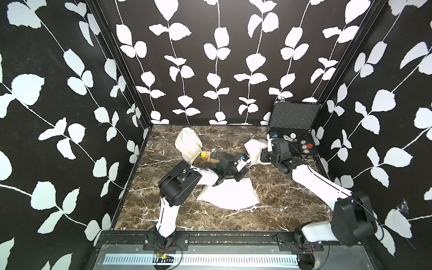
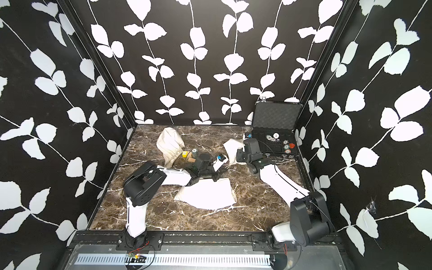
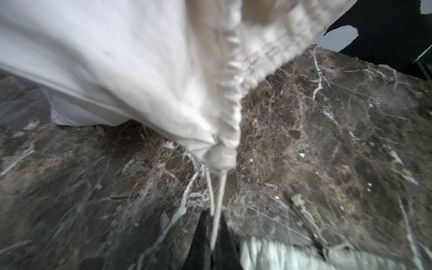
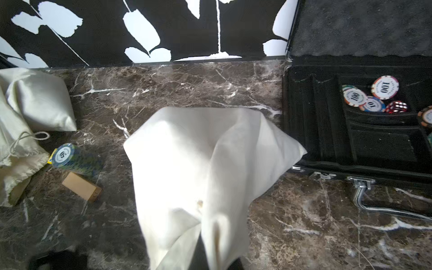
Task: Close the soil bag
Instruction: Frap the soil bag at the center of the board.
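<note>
The soil bag (image 1: 254,149) (image 2: 230,148) is a cream cloth drawstring sack held between both arms, right of the table's middle. In the left wrist view its mouth (image 3: 230,98) is gathered into ruffles, and the drawstring (image 3: 218,198) runs taut from the mouth's corner into my left gripper (image 3: 214,224), which is shut on the string. My left gripper (image 1: 245,161) sits just left of the bag. My right gripper (image 4: 216,257) is shut on the bag's fabric (image 4: 187,152) at its other end, and stands at the bag's right side in a top view (image 1: 266,152).
Another cloth sack (image 1: 188,142) lies at the back left and a flat one (image 1: 230,195) lies in front of the left arm. A stack of poker chips (image 4: 74,159), a wooden block (image 4: 80,185) and a yellow die (image 1: 203,153) lie between them. An open black chip case (image 1: 292,117) stands at the back right.
</note>
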